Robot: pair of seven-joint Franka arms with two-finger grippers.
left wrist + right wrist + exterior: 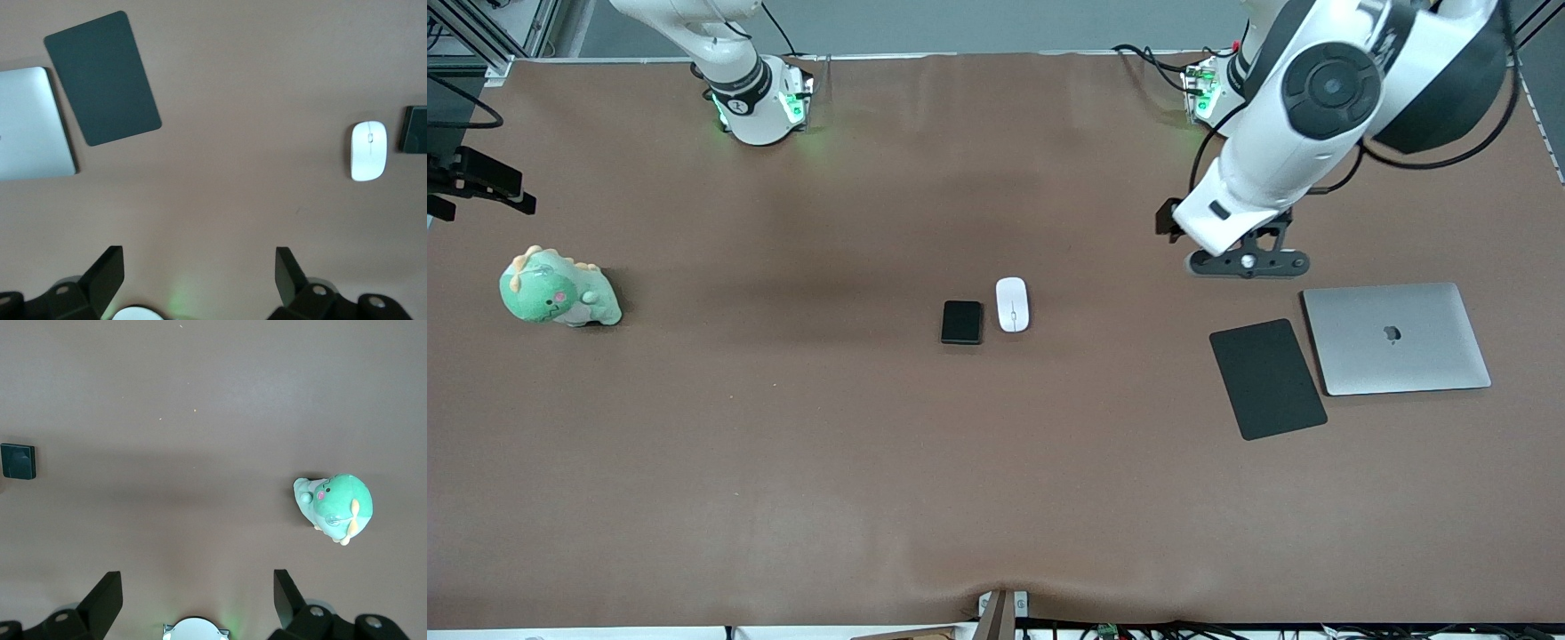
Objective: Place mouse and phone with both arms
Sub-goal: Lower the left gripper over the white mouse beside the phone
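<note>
Small white oval plastic mouse and glossy black slab phone: light, stiff, slippery; I'd pinch their long sides. My left end effector over bare worktop and right end effector both gape wide, holding nothing.

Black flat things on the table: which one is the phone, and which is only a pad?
The phone is the small glossy slab beside the white mouse. The larger matte mouse pad lies beside the laptop.

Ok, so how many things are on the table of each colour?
Black: 2, the phone and the mouse pad
White: 1, the mouse
Silver: 1, the laptop
Green: 1, the dinosaur plush toy
Total: 5
</note>
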